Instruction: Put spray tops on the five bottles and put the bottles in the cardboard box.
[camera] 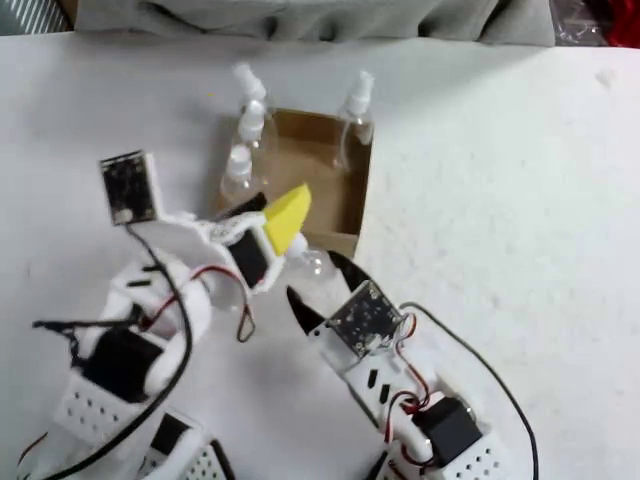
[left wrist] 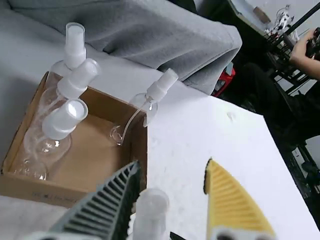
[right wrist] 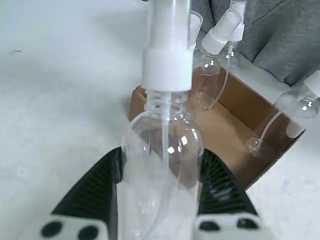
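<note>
Plastic threads show bare beneath the collar of the spray top (right wrist: 167,60) on the fifth bottle (right wrist: 162,135), so I judge the top is not yet screwed home. Boxed like this, it could sit crooked or come off. The right tool (right wrist: 161,165) clamps the bottle's clear body from both sides and holds it upright just in front of the cardboard box (camera: 290,125). Whether its base rests on the table (camera: 520,200) I cannot tell. The left tool (left wrist: 172,165) hangs over the top, spread wide: its dark finger (left wrist: 117,195) sits close against the cap and its yellow finger (left wrist: 230,200) stands apart, so it grips nothing. A twist from there might slip on the smooth cap or turn the round bottle within the right tool's hold. Carrying the bottle over the near wall could also knock the bottles inside. The box holds four, all with tops on: three bottles (left wrist: 75,80) lean in a row along one wall, and a fourth bottle (left wrist: 150,97) tilts in the far corner opposite. Bare brown floor lies between them, seemingly room for the last.
</note>
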Motion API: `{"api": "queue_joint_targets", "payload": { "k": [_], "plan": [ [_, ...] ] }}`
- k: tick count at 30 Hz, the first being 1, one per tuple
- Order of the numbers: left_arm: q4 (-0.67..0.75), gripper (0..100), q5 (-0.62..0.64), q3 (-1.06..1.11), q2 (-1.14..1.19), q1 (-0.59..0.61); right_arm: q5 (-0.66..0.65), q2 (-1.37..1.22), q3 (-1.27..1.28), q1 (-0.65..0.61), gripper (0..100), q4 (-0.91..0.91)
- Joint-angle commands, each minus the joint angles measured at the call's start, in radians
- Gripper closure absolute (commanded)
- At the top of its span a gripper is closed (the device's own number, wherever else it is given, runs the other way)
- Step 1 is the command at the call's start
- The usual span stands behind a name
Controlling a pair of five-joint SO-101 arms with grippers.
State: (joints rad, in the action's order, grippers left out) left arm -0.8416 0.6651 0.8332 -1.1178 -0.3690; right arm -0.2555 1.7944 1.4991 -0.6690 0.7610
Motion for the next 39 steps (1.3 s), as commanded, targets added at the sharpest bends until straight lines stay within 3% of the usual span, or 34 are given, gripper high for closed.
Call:
{"api": "queue_joint_targets", "payload": {
  "k": [1,9,14,20,23,25,28,33,39],
  "plan": [
    [-0.02,80,-0.052,-0.009,-0.104,0.036,-0.011,0.008,-0.071,0.005,98.2,0.005],
    [-0.074,80,-0.089,-0.008,-0.17,0.082,-0.011,0.008,-0.071,0.024,98.2,-0.001],
    [-0.1,80,-0.089,-0.006,-0.219,0.157,0.017,0.007,-0.078,0.153,98.2,-0.074],
    [-0.209,81,-0.158,0.023,-0.263,0.044,0.138,0.001,-0.072,0.306,98.2,-0.228],
    [-0.206,90,-0.23,0.084,-0.286,0.001,0.16,-0.001,-0.038,0.306,98.2,-0.354],
    [-0.175,99,-0.264,0.13,-0.305,-0.036,0.164,-0.002,0.011,0.311,98.2,-0.47],
    [-0.112,95,-0.276,0.212,-0.355,-0.085,0.157,-0.002,0.068,0.314,98.2,-0.604],
    [0.055,98,-0.282,0.408,-0.486,-0.191,0.18,-0.002,0.071,0.308,98.2,-0.657],
    [0.27,98,-0.282,0.683,-0.702,-0.309,0.365,-0.002,0.069,0.306,98.2,-0.682]
  ]
}}
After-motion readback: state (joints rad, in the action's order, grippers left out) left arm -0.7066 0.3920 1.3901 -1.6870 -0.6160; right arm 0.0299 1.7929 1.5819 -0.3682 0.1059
